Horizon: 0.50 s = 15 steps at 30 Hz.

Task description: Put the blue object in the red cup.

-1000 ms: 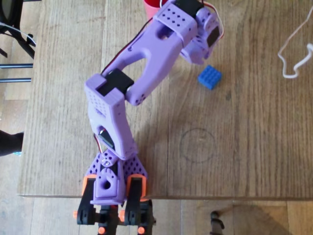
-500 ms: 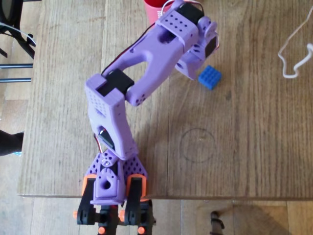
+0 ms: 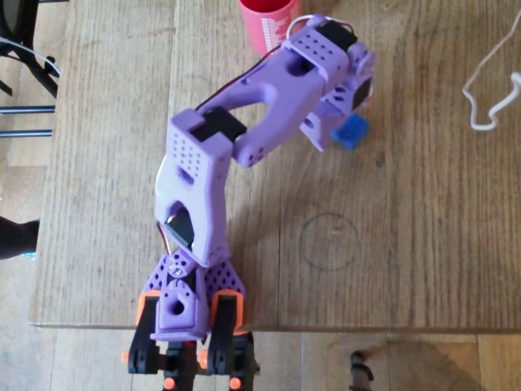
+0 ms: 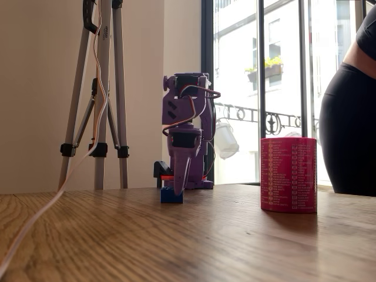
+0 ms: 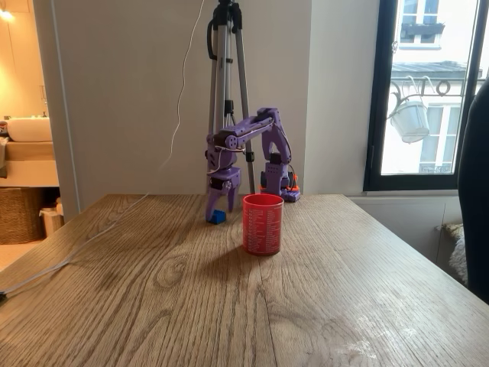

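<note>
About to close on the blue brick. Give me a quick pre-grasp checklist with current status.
1. Gripper down over the blue brick: ok, the tips reach it in a fixed view.
2. Brick flat on the table: ok.
3. Brick sits between the fingers: cannot tell, the wrist covers it in the overhead view.
4. Jaw opening: part open.
5. Red cup upright and apart from the brick: ok.

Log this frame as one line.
phase: reaching | gripper: down over blue brick, grasp unclear | brick: on table | red cup: upright, apart
</note>
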### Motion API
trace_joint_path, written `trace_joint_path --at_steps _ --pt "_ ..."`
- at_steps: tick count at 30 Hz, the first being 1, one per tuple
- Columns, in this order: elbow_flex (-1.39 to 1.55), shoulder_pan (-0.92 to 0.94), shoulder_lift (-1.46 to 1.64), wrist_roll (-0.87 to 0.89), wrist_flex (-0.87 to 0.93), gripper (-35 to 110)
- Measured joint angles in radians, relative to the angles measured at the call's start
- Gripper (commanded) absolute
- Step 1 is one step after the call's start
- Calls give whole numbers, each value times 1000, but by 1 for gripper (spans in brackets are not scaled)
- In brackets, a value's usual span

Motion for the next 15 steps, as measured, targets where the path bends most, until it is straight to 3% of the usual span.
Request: trace_joint_path --at_steps 7,10,15 --pt "-55 34 -38 -35 -40 33" --pt "-60 37 -40 -49 -40 1" --pt "-60 38 -40 -60 -38 1"
